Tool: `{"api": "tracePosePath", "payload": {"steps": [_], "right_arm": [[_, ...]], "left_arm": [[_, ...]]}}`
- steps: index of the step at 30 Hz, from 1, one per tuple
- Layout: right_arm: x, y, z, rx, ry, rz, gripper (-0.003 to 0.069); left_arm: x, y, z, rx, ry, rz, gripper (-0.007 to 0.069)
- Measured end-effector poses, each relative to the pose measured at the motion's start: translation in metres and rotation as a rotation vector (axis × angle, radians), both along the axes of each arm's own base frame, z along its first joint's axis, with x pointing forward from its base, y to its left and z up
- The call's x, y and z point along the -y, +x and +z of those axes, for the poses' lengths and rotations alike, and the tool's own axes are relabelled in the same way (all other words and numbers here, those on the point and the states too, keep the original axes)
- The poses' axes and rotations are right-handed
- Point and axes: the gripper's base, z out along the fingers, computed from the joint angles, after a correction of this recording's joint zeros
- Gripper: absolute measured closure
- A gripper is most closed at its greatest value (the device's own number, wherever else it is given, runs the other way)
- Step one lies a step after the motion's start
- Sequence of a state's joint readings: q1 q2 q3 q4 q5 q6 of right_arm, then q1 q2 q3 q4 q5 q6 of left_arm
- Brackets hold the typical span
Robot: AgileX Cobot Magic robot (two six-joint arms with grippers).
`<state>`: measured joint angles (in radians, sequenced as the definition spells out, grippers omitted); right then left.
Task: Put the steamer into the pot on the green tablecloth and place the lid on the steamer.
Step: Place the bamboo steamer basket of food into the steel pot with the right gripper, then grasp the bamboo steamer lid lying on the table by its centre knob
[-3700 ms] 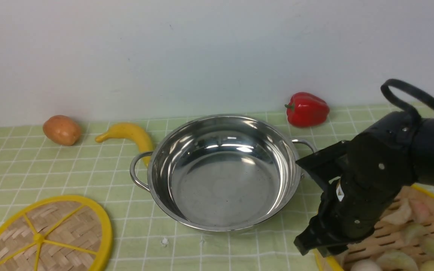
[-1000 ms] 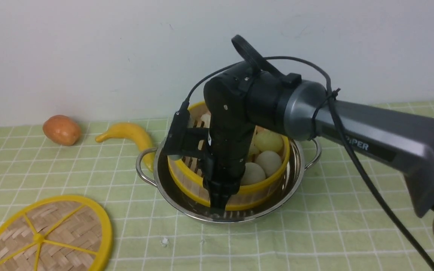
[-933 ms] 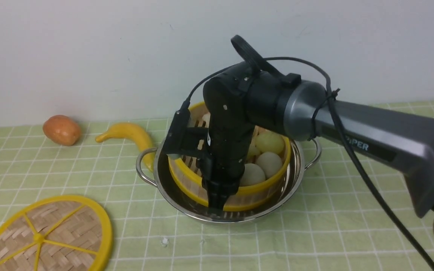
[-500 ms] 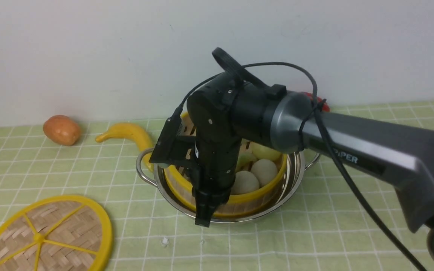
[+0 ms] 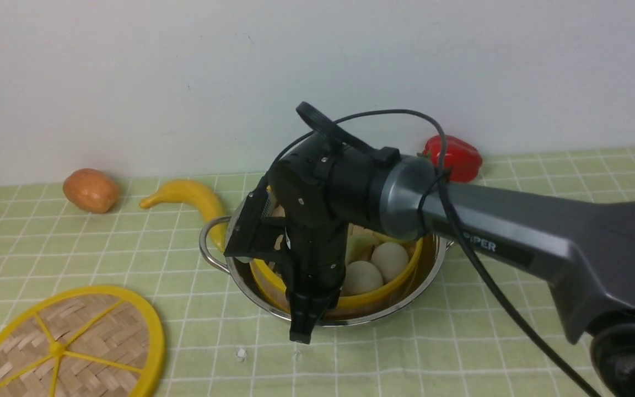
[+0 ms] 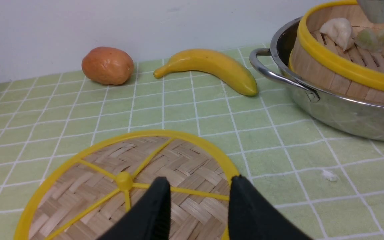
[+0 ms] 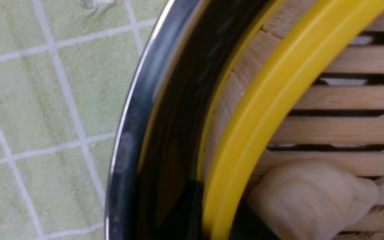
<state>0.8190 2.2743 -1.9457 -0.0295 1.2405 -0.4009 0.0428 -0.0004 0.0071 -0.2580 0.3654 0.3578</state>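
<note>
Sinking over the last second, the steamer (image 5: 375,298) now sits inside the pot (image 6: 345,116), its near rim still pinched in the right pincer (image 5: 301,325); release seems due. The lid (image 6: 112,173) lies just beneath the left pincer (image 6: 199,182), which is spread and empty.

Yellow-rimmed bamboo steamer (image 5: 375,298) is inside the shiny steel pot (image 5: 425,273), middle of the green tablecloth (image 5: 461,342). Woven lid (image 5: 64,347) lies flat, near left.

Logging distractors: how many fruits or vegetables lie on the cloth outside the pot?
3. A potato at the far left, a banana beside the left handle of the pot, a red pepper behind the right arm. The arm could hide others.
</note>
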Motion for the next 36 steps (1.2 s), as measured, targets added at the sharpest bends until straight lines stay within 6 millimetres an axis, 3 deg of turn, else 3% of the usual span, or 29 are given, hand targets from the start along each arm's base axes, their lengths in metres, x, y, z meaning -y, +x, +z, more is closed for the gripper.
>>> {"api": "tracePosePath", "payload": {"steps": [6, 10, 13, 15, 17, 21, 25, 26, 30, 32, 33, 36], "right_arm": [[0.0, 0.001, 0.0, 0.008, -0.006, 0.003, 0.0553], [0.001, 0.002, 0.001, 0.022, -0.011, 0.006, 0.0362], [0.001, 0.002, 0.006, 0.032, -0.004, 0.006, 0.0279], [0.004, 0.001, 0.023, 0.066, 0.014, 0.008, 0.0193], [0.007, -0.001, 0.04, 0.1, 0.032, 0.006, 0.0158], [0.013, -0.006, 0.072, 0.146, 0.09, -0.02, 0.0139], [0.019, -0.015, 0.104, 0.158, 0.176, -0.079, 0.0201], [0.021, -0.019, 0.114, 0.16, 0.206, -0.102, 0.0249], [0.038, -0.036, 0.167, 0.202, 0.332, -0.195, 0.0566], [0.052, -0.047, 0.197, 0.244, 0.397, -0.24, 0.0658], [0.053, -0.048, 0.199, 0.249, 0.402, -0.245, 0.0661], [0.075, -0.067, 0.24, 0.292, 0.506, -0.307, 0.0675]], "left_arm": [[0.0, 0.0, 0.0, 0.0, 0.0, 0.0, 0.0384], [0.0, 0.0, 0.0, 0.0, 0.0, 0.0, 0.0384], [0.0, 0.0, 0.0, 0.0, 0.0, 0.0, 0.0384], [0.0, 0.0, 0.0, 0.0, 0.0, 0.0, 0.0384], [0.0, 0.0, 0.0, 0.0, 0.0, 0.0, 0.0384], [0.0, 0.0, 0.0, 0.0, 0.0, 0.0, 0.0384], [0.0, 0.0, 0.0, 0.0, 0.0, 0.0, 0.0384], [0.0, 0.0, 0.0, 0.0, 0.0, 0.0, 0.0384], [0.0, 0.0, 0.0, 0.0, 0.0, 0.0, 0.0384], [0.0, 0.0, 0.0, 0.0, 0.0, 0.0, 0.0384], [0.0, 0.0, 0.0, 0.0, 0.0, 0.0, 0.0384], [0.0, 0.0, 0.0, 0.0, 0.0, 0.0, 0.0384]]}}
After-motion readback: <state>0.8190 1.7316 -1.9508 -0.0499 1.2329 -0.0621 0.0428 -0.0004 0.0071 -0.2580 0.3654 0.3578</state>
